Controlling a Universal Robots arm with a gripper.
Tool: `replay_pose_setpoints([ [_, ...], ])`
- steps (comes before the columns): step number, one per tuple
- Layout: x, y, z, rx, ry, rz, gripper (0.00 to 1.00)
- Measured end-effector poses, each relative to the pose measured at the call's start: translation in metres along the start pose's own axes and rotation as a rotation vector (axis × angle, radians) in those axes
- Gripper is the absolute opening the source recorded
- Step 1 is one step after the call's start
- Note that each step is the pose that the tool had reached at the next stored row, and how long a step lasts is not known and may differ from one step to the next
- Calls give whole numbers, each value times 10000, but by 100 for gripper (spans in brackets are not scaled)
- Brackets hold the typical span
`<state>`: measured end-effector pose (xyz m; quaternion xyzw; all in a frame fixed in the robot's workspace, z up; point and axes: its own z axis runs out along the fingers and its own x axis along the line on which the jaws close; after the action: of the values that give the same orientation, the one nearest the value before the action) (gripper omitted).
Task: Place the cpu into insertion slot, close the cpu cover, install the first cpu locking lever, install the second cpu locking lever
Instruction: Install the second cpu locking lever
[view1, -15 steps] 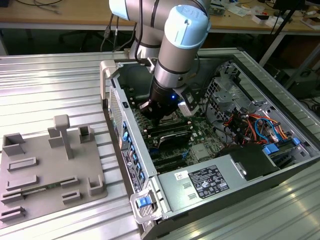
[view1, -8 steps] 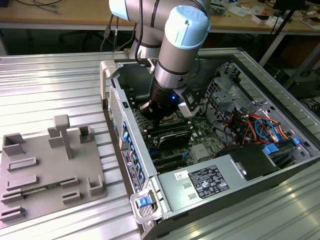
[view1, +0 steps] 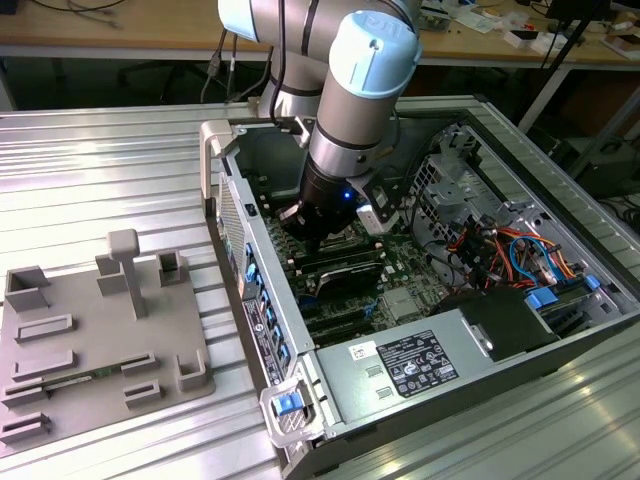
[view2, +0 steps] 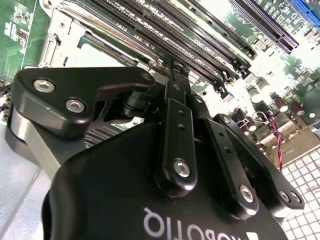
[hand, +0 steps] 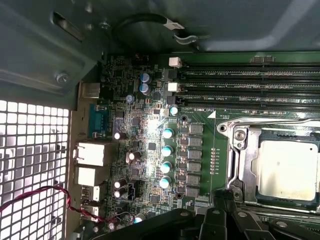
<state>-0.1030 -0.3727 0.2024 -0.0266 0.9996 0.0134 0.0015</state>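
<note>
While the grey fixture tray (view1: 100, 330) lies at the bench's left edge in the exterior view, the gripper (view1: 318, 238) is lowered into the open computer case (view1: 480, 350) over the motherboard (hand: 150, 145); the fingers are shut on nothing. First wrist view: the cpu (hand: 287, 170) sits in the insertion slot (hand: 250, 197); the cpu cover (hand: 240, 135) frames it.

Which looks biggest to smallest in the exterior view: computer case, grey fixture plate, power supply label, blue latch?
As they appear in the exterior view:
1. computer case
2. grey fixture plate
3. power supply label
4. blue latch
The latch sits nearest the camera yet looks smallest, so its rank is safe.
</note>
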Motion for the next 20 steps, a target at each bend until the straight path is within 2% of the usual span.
replay_pose_setpoints([
  [2,0,1,1,3,0,0,11],
  [3,0,2,3,45,-1,2,11],
  [6,-1,1,1,110,4,-1,11],
  [8,0,0,1,133,5,-1,11],
  [12,-1,2,-13,131,2,0,11],
  [14,-1,3,-56,134,6,-1,11],
  [20,-1,6,-128,134,6,0,11],
])
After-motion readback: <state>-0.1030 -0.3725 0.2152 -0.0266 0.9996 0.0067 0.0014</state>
